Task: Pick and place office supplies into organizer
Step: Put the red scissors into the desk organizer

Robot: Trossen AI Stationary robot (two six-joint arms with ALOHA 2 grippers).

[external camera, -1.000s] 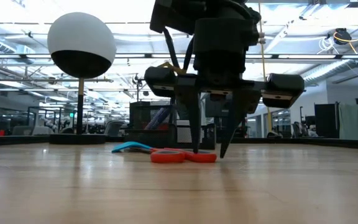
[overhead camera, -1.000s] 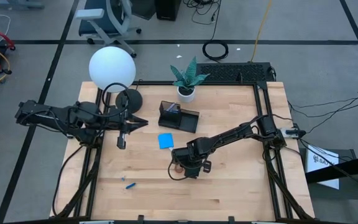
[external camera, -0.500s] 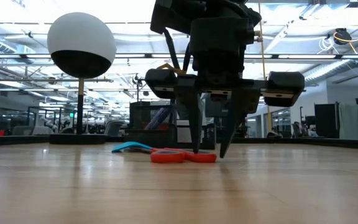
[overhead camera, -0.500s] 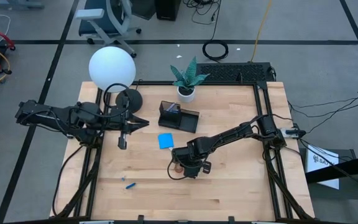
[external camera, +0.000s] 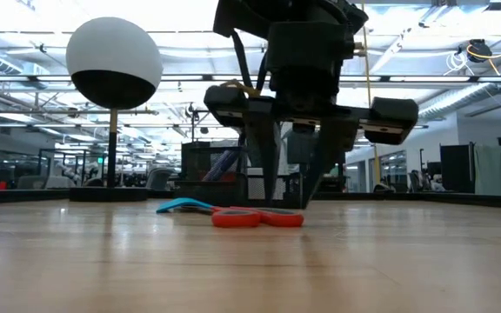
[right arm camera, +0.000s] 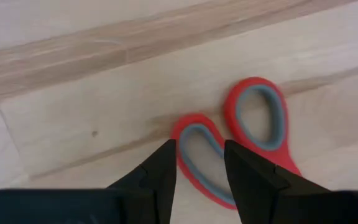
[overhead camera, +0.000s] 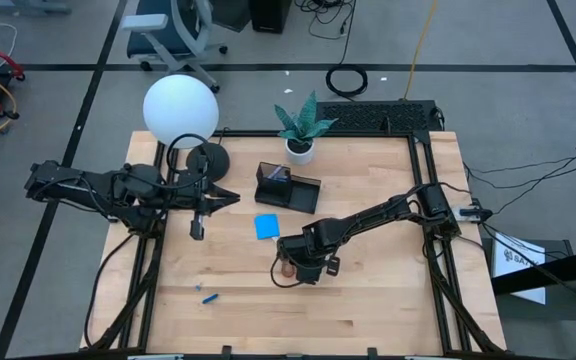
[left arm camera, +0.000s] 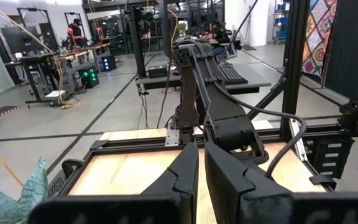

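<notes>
The scissors (right arm camera: pixel 241 146) lie flat on the wooden table (overhead camera: pixel 368 310), near its middle. Their two red handle loops have grey inside. In the low view the red handles (external camera: pixel 257 218) rest on the wood right under the right gripper (external camera: pixel 287 202).

The right gripper (right arm camera: pixel 199 163) points down at the scissors. Its two dark fingers (right arm camera: pixel 160 171) stand a little apart, one on each side of the larger red loop. The pictures do not show if the fingers press on the loop yet, so I cannot tell if they hold it. From above, the right gripper (overhead camera: pixel 303 268) covers most of the scissors.

Just beside it, toward the far side of the table, lies the blue note pad (overhead camera: pixel 266 227). It is flat on the wood.

Past the note pad stands the black organizer (overhead camera: pixel 288 188). It has a low tray part and a taller part at one end. Something blue and grey pokes up in the taller part. The low tray part looks dark, and I cannot tell what is in it.

A small blue piece (overhead camera: pixel 209 297) lies with a tinier blue bit beside it near the front of the table, well apart from the rest.

The left gripper (overhead camera: pixel 230 197) waits over the left side of the table. Its fingers (left arm camera: pixel 188 177) are pressed together with nothing between them.

A white pot with a plant (overhead camera: pixel 300 131) stands at the far edge. A lamp with a round white ball (overhead camera: pixel 180 111) stands near the far left corner.
</notes>
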